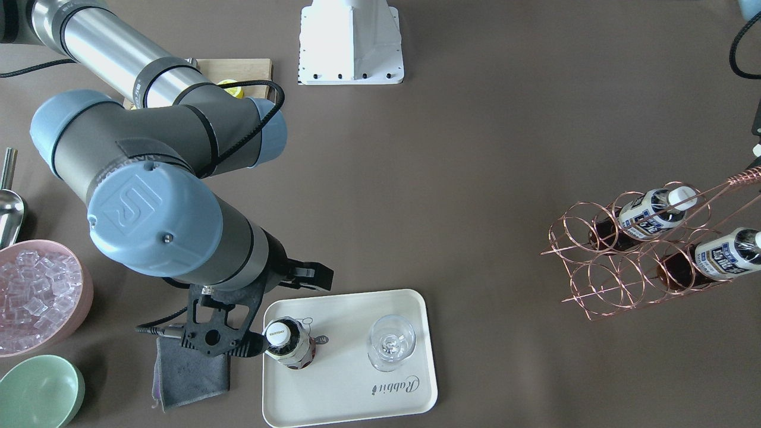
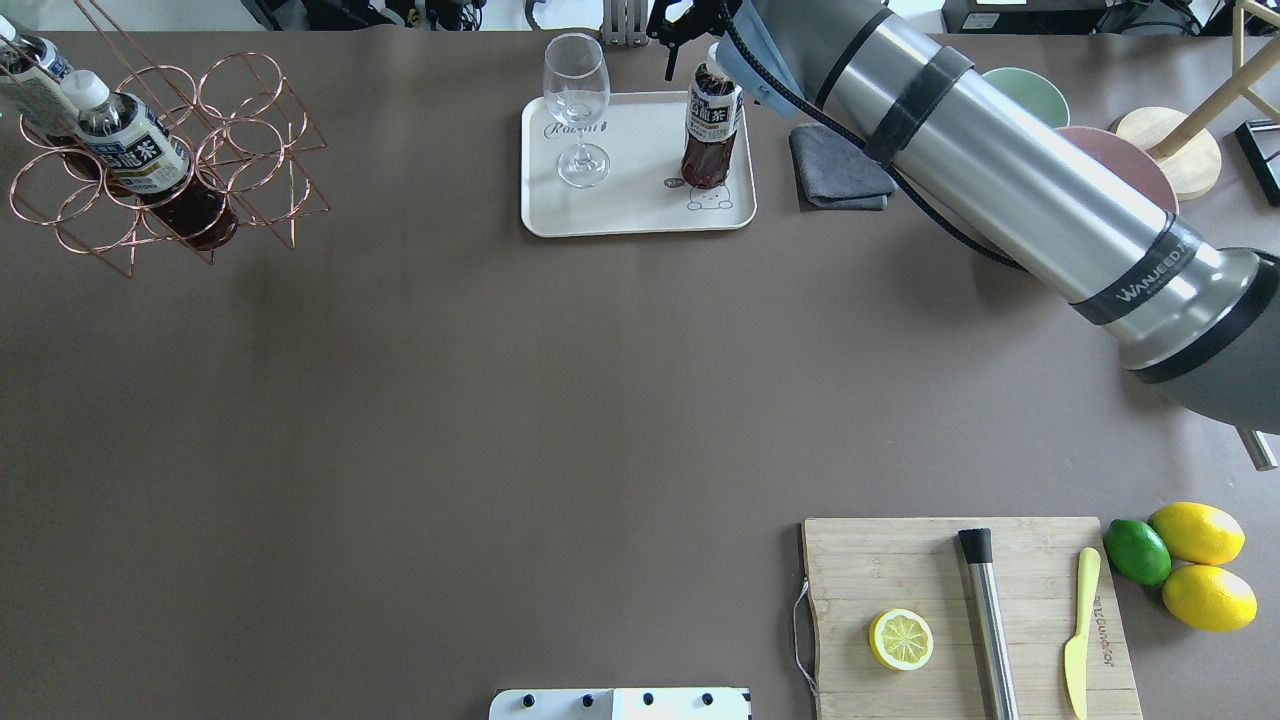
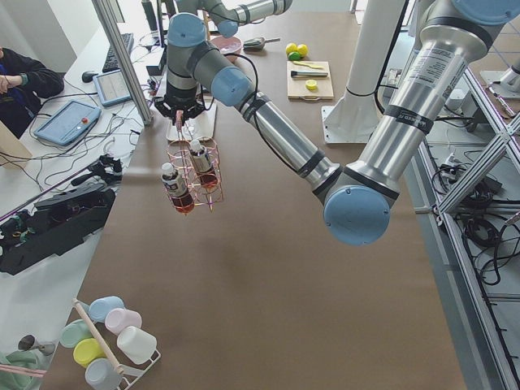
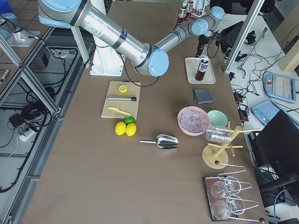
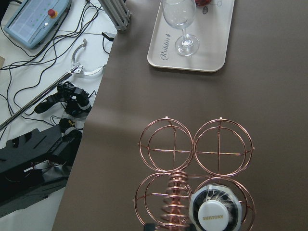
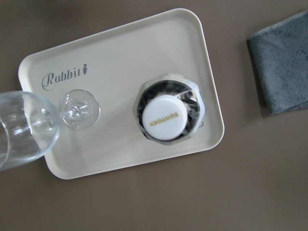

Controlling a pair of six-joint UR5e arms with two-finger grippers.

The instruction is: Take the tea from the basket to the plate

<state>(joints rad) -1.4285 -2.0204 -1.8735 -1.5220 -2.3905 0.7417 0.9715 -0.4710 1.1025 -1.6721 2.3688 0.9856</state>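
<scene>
One tea bottle (image 1: 289,343) stands upright on the cream plate (image 1: 345,392), beside a stemmed clear glass (image 1: 389,342). In the right wrist view I look straight down on its white cap (image 6: 163,117) and see no fingers. My right gripper (image 2: 688,28) hovers just above the cap, open and apart from it. Two more tea bottles (image 2: 130,150) lie in the rose-gold wire basket (image 2: 250,130). My left gripper (image 3: 184,110) is shut on the basket's tall handle (image 5: 175,192) and holds the basket tilted off the table.
A grey cloth (image 1: 190,371) lies beside the plate. A pink bowl of ice (image 1: 35,294), a green bowl (image 1: 38,392) and a metal scoop (image 1: 9,208) stand beyond it. A wooden cutting board (image 2: 960,610) carries a lemon half, muddler and knife, next to lemons and a lime.
</scene>
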